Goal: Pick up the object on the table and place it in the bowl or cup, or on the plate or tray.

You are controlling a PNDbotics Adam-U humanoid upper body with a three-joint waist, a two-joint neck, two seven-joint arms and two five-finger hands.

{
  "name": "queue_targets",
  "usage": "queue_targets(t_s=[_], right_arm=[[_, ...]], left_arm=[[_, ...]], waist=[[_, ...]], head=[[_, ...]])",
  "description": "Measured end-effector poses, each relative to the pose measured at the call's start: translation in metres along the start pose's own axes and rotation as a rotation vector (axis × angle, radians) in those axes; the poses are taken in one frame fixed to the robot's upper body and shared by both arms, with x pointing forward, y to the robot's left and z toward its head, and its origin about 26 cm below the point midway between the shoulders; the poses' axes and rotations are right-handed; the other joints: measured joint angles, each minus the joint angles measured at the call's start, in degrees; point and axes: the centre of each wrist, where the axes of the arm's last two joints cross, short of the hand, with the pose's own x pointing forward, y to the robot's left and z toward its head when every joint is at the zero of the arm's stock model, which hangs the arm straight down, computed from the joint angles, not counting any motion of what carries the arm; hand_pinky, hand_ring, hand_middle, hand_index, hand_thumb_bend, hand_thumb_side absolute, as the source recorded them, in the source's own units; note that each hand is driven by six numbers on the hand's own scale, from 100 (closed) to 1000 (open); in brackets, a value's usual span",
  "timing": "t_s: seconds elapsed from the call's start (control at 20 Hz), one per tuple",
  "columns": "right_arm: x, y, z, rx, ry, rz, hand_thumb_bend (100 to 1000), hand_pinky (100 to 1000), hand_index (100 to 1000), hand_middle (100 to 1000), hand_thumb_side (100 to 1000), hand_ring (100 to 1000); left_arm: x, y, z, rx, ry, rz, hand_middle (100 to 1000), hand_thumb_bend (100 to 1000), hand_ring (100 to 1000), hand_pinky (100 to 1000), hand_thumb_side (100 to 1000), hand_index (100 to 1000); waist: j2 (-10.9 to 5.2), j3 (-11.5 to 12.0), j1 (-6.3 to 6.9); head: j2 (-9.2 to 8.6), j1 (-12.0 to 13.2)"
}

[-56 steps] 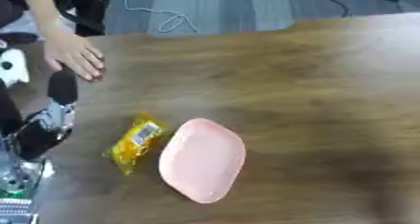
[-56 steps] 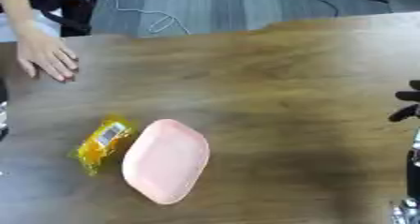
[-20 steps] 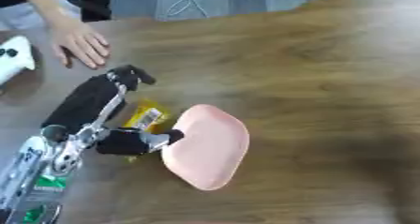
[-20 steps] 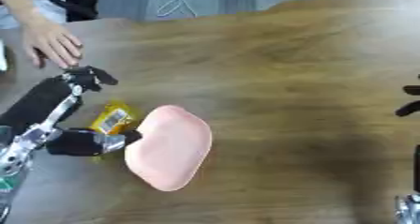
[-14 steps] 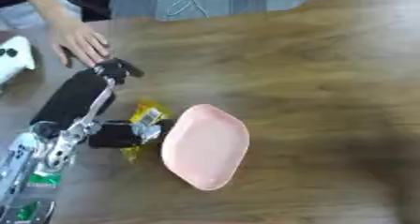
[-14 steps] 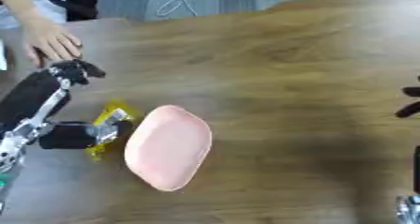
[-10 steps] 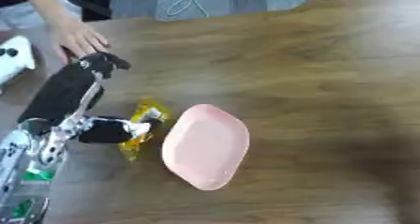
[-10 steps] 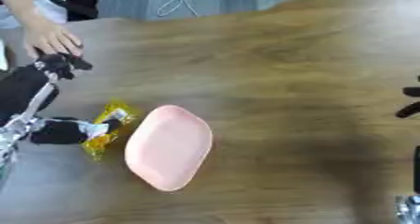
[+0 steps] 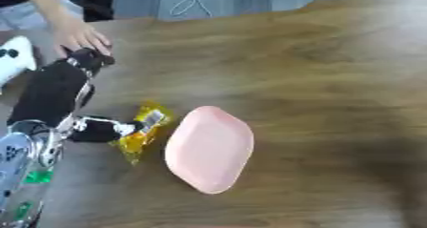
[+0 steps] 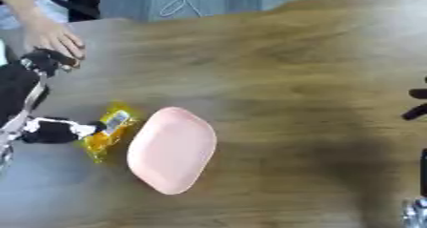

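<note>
my left hand [image 9: 98, 129] is down at the left side of the counter [image 9: 317, 69], its dark fingers reaching to the left edge of the yellow packet [image 9: 143, 130]. they look to be touching it, but i cannot tell whether they are curled round it or just resting against it. the silvery forearm runs down from the hand toward the near left. the packet lies flat on the wood, long and narrow, tilted so its upper end leans right, with a small pale label near that end. just beside it on the right sits the pink plate [image 9: 208, 149], an oval dish lying at a slant on the counter; the packet's right edge is close against the plate's rim, and i cannot tell whether they touch. the packet is on the counter, not on the plate. at the far left corner a person's bare hand [image 9: 79, 36] rests on the counter edge, near my left hand. my right hand [image 10: 415, 105] shows only as dark fingers at the right edge of the right eye view, well apart from the plate, and i cannot tell how it is held.
</note>
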Motion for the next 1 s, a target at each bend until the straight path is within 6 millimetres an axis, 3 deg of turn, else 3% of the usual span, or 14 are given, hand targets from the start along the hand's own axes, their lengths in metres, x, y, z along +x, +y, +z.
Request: queue_targets(t_s=[0.55,0.7,0.75,0.8,1.0], right_arm=[[0.0,0.0,0.0,0.002,-0.001,-0.005,100,353,817,649,742,577],[0.0,0.0,-0.001,-0.001,0.003,-0.019,100,349,818,649,738,577],[0.0,0.0,-0.001,-0.001,0.004,-0.023,100,349,818,649,740,577],[0.0,0.0,-0.001,0.0,0.005,-0.026,100,350,819,649,738,577],[0.0,-0.001,-0.001,0.001,0.008,-0.032,100,350,819,650,737,577]], left_arm=[[0.014,-0.006,0.003,-0.048,-0.069,0.017,780,714,677,473,381,839],[0.016,-0.007,0.003,-0.061,-0.09,0.02,782,732,679,486,393,843],[0.015,-0.008,0.004,-0.064,-0.095,0.016,782,749,679,486,354,843],[0.014,-0.008,0.005,-0.072,-0.102,0.005,784,748,681,498,395,847],[0.006,-0.009,0.008,-0.102,-0.132,-0.068,788,777,685,517,394,851]], waist=[[0.28,-0.29,0.25],[0.49,-0.49,0.38],[0.51,-0.52,0.4],[0.51,-0.54,0.45],[0.52,-0.67,0.66]], head=[[0.0,-0.43],[-0.01,-0.44],[-0.01,-0.44],[-0.01,-0.44],[-0.01,-0.45]])
